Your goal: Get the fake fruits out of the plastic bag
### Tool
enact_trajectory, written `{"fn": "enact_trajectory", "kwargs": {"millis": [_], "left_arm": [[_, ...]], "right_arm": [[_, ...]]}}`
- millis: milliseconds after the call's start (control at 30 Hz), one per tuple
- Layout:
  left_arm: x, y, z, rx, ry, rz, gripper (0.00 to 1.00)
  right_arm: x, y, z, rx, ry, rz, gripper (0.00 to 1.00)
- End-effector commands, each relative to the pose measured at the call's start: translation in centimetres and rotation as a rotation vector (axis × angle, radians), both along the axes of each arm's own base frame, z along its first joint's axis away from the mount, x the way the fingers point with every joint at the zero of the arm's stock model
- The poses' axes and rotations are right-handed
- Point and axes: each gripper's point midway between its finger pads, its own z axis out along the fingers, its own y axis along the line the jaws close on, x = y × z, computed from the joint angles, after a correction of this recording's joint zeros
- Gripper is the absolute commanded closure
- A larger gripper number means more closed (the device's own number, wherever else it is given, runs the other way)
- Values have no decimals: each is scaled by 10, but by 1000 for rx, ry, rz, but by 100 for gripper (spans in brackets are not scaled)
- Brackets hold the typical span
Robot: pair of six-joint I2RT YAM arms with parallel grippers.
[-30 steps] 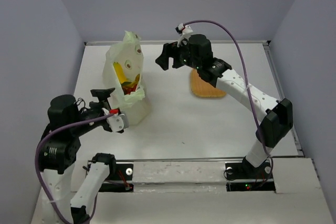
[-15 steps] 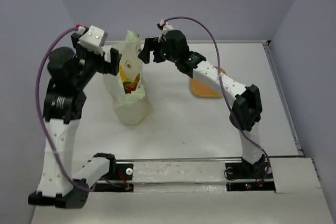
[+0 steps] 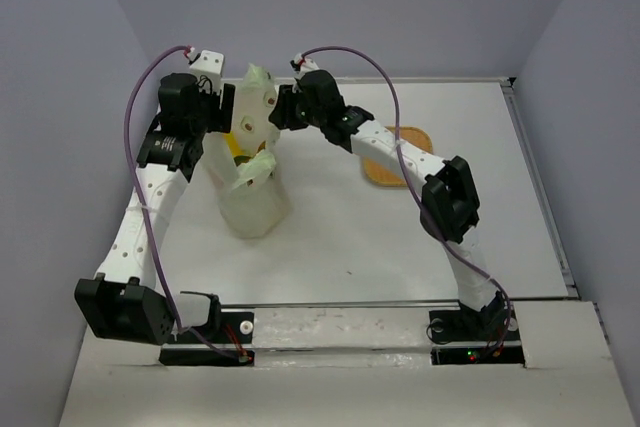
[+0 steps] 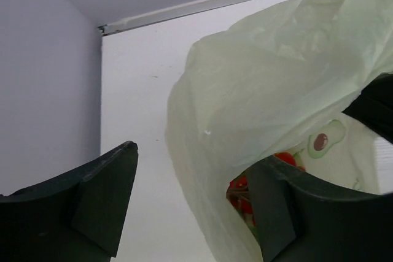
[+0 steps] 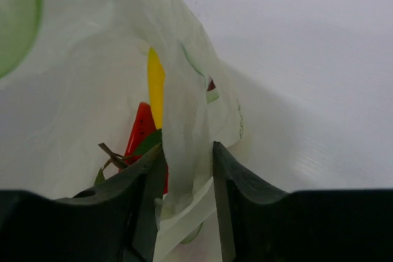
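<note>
The plastic bag [image 3: 250, 187] stands upright at the table's back left, pale yellow-green and crinkly. My left gripper [image 3: 222, 113] is at its left rim. In the left wrist view that gripper [image 4: 191, 164] is open, with the bag's wall [image 4: 245, 96] loose between its wide-apart fingers. My right gripper [image 3: 281, 107] is at the bag's right rim. Seen from its own wrist, the right gripper [image 5: 188, 146] is closing on a strip of the bag's film [image 5: 184, 121]. Inside lie the fake fruits: a yellow banana [image 5: 156, 84], a red piece [image 5: 140, 128] and red berries [image 4: 284, 158].
An orange mat [image 3: 412, 137] lies at the back right, partly under the right arm. The back wall and the left wall stand close to the bag. White tabletop [image 3: 400, 237] stretches in front of the bag.
The left arm swung back from the front left to the bag's left rim. The right gripper moved left to the bag's right rim and is closing on the film.
</note>
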Motion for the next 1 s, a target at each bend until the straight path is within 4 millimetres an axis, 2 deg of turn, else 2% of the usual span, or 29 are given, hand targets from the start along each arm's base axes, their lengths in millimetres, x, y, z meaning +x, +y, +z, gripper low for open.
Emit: {"fn": "enact_trajectory", "kwargs": {"millis": [0, 33, 67, 100, 133, 167, 200, 233, 267, 300, 333, 367, 400, 467, 500, 533, 600, 633, 733, 767, 867, 900, 933, 967], "left_arm": [[2, 33, 26, 113, -130, 148, 64], [1, 34, 24, 116, -128, 149, 84], [1, 33, 23, 122, -125, 138, 95], [1, 32, 18, 129, -113, 127, 100], [1, 29, 15, 126, -107, 110, 100], [0, 27, 9, 127, -93, 99, 100], [-1, 26, 8, 126, -92, 91, 100], [-1, 24, 9, 119, -95, 77, 100], [-1, 21, 13, 114, -110, 64, 100], [-2, 19, 26, 104, -141, 52, 100], [-2, 12, 36, 91, -172, 14, 100], [-3, 8, 52, 83, -209, -12, 100], [-5, 4, 62, 79, -234, -36, 100], [-7, -9, 72, 80, -258, -106, 100], [-10, -14, 74, 97, -268, -130, 100], [-13, -26, 73, 96, -268, -193, 100], [-18, -37, 66, 114, -260, -247, 100], [-21, -49, 62, 113, -255, -282, 100], [-22, -65, 52, 101, -232, -323, 100], [-21, -67, 51, 94, -228, -326, 100], [-15, -76, 52, 57, -218, -335, 100], [-14, -77, 60, 51, -232, -334, 100], [-13, -79, 62, 48, -235, -333, 100], [-13, -83, 66, 44, -242, -340, 100]], "right_arm": [[5, -4, 29, 17, -63, -51, 65], [5, -7, 36, 18, -77, -61, 71], [5, -15, 26, -12, -69, -91, 76], [2, -23, 36, -15, -84, -108, 83], [2, -30, 37, -31, -92, -131, 84], [-3, -38, 24, -64, -74, -138, 84], [-7, -44, 23, -77, -77, -147, 84], [-14, -54, 40, -77, -103, -153, 85], [-17, -63, 41, -89, -107, -171, 87], [-25, -72, 24, -129, -83, -175, 87], [-34, -82, 43, -110, -104, -184, 88], [-40, -89, 43, -115, -104, -187, 90], [-48, -98, 27, -143, -77, -188, 90], [-56, -114, 26, -151, -68, -210, 90], [-64, -122, 39, -131, -76, -218, 90], [-70, -128, 28, -149, -58, -224, 90], [-76, -140, 36, -139, -60, -241, 90], [-77, -147, 30, -150, -43, -247, 90], [-87, -148, 34, -189, -75, -177, 67], [-88, -147, 41, -195, -93, -156, 59], [-97, -147, 74, -204, -184, -80, 44], [-99, -146, 94, -187, -234, -56, 39], [-108, -139, 111, -182, -298, -2, 39], [-123, -122, 123, -137, -327, 112, 39]]}}
